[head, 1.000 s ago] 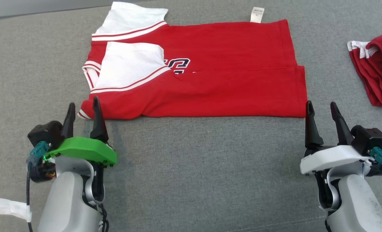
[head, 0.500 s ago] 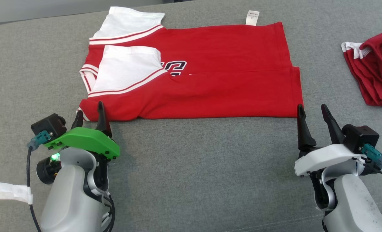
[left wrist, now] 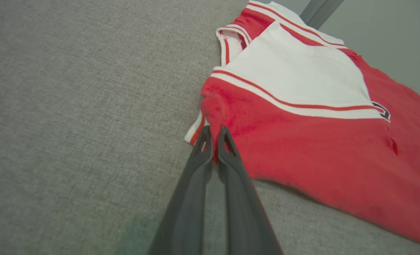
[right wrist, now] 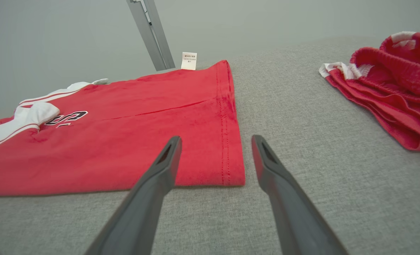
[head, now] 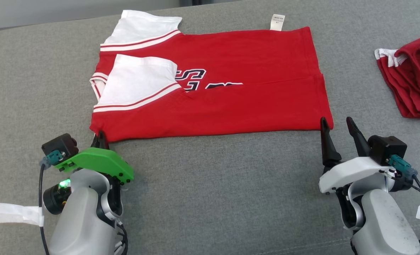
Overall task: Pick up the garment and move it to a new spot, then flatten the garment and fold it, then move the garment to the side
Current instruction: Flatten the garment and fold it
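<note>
Pinching garment (head: 231, 106) corner, left fingers (left wrist: 229, 159), right fingers (right wrist: 162, 170) wide at hem

You have a grey woven surface (head: 210, 184) carrying everything. On it your red-and-white shirt (head: 231, 102) lies flat and part-folded, and well apart to its right sits a crumpled red garment (head: 412, 81).

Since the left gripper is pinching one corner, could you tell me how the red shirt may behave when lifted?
The red shirt will probably drape limply, as it lies in soft folded layers. Lifted by the left gripper at that corner alone, it would likely unfold. It looks light: thin, flat cloth.
</note>
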You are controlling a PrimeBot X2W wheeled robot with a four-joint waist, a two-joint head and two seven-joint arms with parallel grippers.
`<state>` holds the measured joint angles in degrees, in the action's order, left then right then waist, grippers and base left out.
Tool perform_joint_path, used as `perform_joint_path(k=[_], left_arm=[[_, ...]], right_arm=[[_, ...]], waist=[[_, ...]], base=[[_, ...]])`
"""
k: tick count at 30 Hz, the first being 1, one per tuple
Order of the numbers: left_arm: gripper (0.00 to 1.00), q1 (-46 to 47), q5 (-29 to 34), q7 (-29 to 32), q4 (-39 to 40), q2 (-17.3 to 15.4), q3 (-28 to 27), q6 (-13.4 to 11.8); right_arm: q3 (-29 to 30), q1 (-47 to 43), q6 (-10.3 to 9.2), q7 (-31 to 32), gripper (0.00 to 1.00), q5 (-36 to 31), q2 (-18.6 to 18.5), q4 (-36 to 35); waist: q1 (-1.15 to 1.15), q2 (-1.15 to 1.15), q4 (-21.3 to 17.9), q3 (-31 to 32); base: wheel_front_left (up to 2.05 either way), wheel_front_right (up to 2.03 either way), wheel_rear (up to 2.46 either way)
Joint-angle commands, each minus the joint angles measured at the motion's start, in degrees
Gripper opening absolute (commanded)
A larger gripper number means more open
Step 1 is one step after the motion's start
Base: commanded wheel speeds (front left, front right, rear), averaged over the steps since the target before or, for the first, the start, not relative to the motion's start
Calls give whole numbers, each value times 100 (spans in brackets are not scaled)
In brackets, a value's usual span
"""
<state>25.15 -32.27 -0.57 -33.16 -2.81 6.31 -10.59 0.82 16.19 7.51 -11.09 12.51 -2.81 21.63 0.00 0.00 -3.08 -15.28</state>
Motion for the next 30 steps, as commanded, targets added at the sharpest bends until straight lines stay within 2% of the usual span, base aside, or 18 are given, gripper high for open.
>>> perform_joint_path(k=[1, 11, 18, 19, 20, 21, 22, 23, 27, 30], left_arm=[[0, -33, -95, -37, -33, -20, 16, -11], [0, 24, -356, -340, -77, -23, 153, 63], [0, -104, -610, -598, 14, -26, 109, 95], [0, -122, -673, -616, 23, -26, 112, 112], [0, -136, -768, -654, 39, -27, 115, 135], [0, -148, -844, -688, 56, -27, 123, 147], [0, -172, -958, -738, 86, -27, 134, 183], [0, -202, -1054, -787, 114, -29, 135, 202], [0, -351, -1429, -1041, 339, -30, 147, 283], [0, -557, -1544, -1175, 644, -29, 172, 270]], right_arm=[[2, 103, -5, 17, 100, -31, -17, 57], [113, 423, -5, 191, 100, 103, -16, 848], [196, 1062, -5, 291, 100, 270, -17, 1957], [156, 1148, -5, 288, 80, 306, -16, 2083], [108, 1232, -5, 281, 44, 348, -12, 2235], [79, 1283, -5, 290, 29, 380, -10, 2351], [57, 1345, -5, 271, 8, 399, -11, 2479], [47, 1400, -5, 236, 0, 420, -11, 2559], [77, 1523, -6, -92, 0, 476, -21, 2643], [171, 1350, -6, -260, 0, 448, -24, 2437]], waist=[[0, 0, 31, 22], [0, 0, 87, 16], [0, 0, 137, -53], [0, 0, 149, -58], [0, 0, 165, -59], [0, 0, 176, -57], [0, 0, 191, -49], [0, 0, 205, -36], [0, 0, 246, 35], [0, 0, 268, 113]], base=[[0, 0, 0], [0, 0, 0], [0, 0, 0], [0, 0, 0], [0, 0, 0], [0, 0, 0], [0, 0, 0], [0, 0, 0], [0, 0, 0], [0, 0, 0]])
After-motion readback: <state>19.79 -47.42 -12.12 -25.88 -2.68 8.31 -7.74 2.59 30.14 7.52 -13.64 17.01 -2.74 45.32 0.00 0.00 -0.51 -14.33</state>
